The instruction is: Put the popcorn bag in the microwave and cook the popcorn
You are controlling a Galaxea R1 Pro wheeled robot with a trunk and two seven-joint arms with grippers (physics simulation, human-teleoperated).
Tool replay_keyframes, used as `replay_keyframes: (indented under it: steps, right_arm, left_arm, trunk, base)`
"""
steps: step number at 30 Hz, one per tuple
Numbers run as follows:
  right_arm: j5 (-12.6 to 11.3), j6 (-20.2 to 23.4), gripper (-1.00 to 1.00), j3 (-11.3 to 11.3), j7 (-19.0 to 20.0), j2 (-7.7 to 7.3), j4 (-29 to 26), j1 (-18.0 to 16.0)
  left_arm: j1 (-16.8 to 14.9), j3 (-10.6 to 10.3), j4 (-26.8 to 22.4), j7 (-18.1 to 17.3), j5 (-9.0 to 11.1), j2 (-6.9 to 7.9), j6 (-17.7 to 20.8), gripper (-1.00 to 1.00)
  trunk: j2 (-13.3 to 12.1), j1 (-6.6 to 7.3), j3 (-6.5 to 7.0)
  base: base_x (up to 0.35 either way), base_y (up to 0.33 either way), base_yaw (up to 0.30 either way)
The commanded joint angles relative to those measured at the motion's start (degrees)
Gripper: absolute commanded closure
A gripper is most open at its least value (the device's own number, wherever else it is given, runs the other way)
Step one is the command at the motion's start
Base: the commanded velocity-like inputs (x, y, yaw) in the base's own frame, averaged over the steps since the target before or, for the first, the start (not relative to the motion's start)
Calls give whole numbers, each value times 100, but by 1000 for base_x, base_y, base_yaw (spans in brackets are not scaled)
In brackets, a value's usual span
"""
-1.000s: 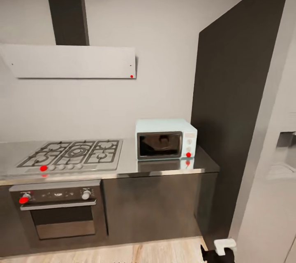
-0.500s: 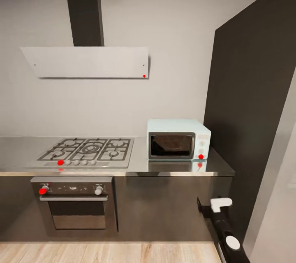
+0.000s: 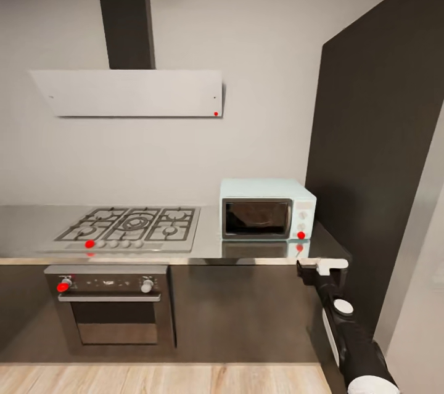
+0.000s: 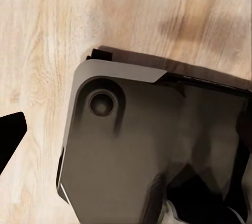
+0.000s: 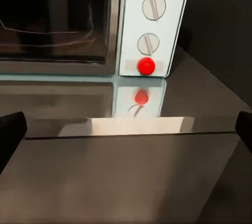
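Observation:
The pale mint-blue microwave [image 3: 268, 209] stands at the right end of the steel countertop [image 3: 209, 245], its dark glass door closed and a red dot under its two knobs. In the right wrist view the microwave [image 5: 152, 24] is close ahead, past the counter's front edge. My right gripper [image 3: 320, 269] hangs level with that edge, just below the microwave's knob side; it is open, with nothing between its black fingertips [image 5: 10, 134]. My left gripper [image 4: 126, 145] points down at the wooden floor over my own grey base and looks open. The popcorn bag is out of view.
A gas hob [image 3: 132, 226] sits flush in the counter left of the microwave, over a steel built-in oven [image 3: 111, 304] with a red knob. A white hood [image 3: 129, 93] hangs above. A tall dark panel [image 3: 376, 166] walls off the right side. Wooden floor [image 3: 160, 378] runs along the cabinets.
The view first shifted as the camera moved, then held still. My right arm has risen from the bottom of the picture, bringing its gripper up to the counter's front edge.

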State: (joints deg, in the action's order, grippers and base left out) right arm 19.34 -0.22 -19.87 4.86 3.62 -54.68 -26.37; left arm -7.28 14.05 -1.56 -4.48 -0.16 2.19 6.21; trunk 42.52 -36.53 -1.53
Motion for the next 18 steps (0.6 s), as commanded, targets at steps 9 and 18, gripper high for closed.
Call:
replay_keyframes:
  steps: [9, 18]
  right_arm:
    - [52, 47, -100, -21, 57, 7, 0, -34]
    - [52, 16, -100, -1, 59, 8, 284, -33]
  left_arm:
    - [-1, 36, -11, -18, -2, 26, 38, -100]
    - [-4, 36, -11, -18, -2, 23, 33, -100]
  trunk:
    - [7, -2, -11]
    - [7, -2, -11]
  base:
    - [232, -187, 0]
    - [264, -99, 0]
